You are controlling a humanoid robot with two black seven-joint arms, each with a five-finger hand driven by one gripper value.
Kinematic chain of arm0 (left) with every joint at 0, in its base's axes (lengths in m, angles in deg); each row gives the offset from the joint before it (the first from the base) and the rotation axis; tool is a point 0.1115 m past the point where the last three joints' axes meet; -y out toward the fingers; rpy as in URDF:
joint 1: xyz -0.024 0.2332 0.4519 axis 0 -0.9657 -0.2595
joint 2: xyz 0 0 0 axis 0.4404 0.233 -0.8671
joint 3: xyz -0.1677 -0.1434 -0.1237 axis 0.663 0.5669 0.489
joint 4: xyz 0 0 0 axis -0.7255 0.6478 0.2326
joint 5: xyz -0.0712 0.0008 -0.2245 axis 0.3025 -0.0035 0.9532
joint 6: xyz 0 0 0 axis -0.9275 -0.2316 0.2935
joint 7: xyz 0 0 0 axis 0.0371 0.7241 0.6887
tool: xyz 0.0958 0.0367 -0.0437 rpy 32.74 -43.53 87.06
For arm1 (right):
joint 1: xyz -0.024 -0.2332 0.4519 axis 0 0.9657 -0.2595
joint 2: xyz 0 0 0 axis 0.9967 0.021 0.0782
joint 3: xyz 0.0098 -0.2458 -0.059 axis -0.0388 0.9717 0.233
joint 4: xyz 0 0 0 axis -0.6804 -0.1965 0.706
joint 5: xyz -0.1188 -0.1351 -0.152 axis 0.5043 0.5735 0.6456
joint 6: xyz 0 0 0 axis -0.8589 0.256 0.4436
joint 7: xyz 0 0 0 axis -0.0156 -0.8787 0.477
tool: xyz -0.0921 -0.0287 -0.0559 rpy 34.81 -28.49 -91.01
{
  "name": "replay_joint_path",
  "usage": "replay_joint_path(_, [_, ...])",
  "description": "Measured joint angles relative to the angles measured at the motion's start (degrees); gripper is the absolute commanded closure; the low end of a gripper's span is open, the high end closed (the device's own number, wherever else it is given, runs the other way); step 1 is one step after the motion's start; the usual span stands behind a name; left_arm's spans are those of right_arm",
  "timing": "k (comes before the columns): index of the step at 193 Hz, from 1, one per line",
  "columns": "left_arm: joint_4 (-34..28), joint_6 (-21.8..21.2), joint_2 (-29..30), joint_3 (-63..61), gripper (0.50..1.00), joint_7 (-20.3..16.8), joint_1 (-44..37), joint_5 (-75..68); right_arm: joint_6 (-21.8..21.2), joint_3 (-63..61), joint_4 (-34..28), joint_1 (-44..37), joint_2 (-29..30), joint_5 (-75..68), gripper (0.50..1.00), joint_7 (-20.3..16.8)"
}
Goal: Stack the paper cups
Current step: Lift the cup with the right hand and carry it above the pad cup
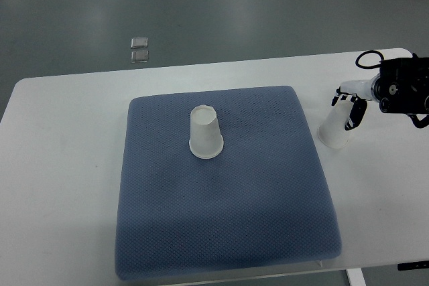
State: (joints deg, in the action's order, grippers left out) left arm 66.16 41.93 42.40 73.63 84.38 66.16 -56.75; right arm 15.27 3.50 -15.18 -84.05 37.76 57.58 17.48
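Nearest you lies the blue cushion (221,232) on the white table (60,185), with 1 paper cup (205,132) upside down on it. Your right hand (351,106) grasps a 2nd, tilted cup (333,132) beside the cushion's right edge. You'll find no readable print on either cup.

Right arm (405,88) cut off at frame edge — fingers (355,113) partly hide the cup (333,132); grip unclear.
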Motion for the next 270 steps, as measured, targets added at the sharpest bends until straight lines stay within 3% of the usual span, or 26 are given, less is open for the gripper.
replay_joint_path(30, [-0.05, -0.02, 0.0, 0.0, 0.5, 0.0, 0.0, 0.0, 0.06, 0.0, 0.0, 0.24, 0.0, 0.12, 0.801, 0.02])
replay_joint_path(97, [-0.07, -0.03, 0.0, 0.0, 0.5, 0.0, 0.0, 0.03, 0.13, 0.05, -0.79, -1.14, -0.37, 0.26, 0.801, 0.02])
replay_joint_path(137, [0.01, 0.02, 0.0, 0.0, 0.5, 0.0, 0.0, 0.02, -1.04, 1.13, -7.66, -11.68, -3.93, 0.68, 0.799, -0.04])
replay_joint_path(171, [0.03, 0.03, 0.0, 0.0, 0.5, 0.0, 0.0, -0.01, -6.15, 3.87, -15.01, -28.61, -7.92, 0.89, 0.799, -0.11])
replay_joint_path(205, [0.03, 0.03, 0.0, 0.0, 0.5, 0.0, 0.0, -0.01, -14.34, 4.47, -17.12, -42.73, -10.87, 0.93, 0.799, -0.1])
replay_joint_path(232, [0.09, 0.03, 0.0, 0.0, 0.5, 0.0, 0.0, -0.02, -19.06, 4.49, -17.22, -48.37, -11.84, 0.96, 0.799, -0.08])
replay_joint_path(270, [0.12, 0.03, 0.0, -0.02, 0.5, 0.0, 0.0, -0.1, -21.37, 4.49, -17.52, -50.86, -12.05, 0.96, 0.795, -0.07])
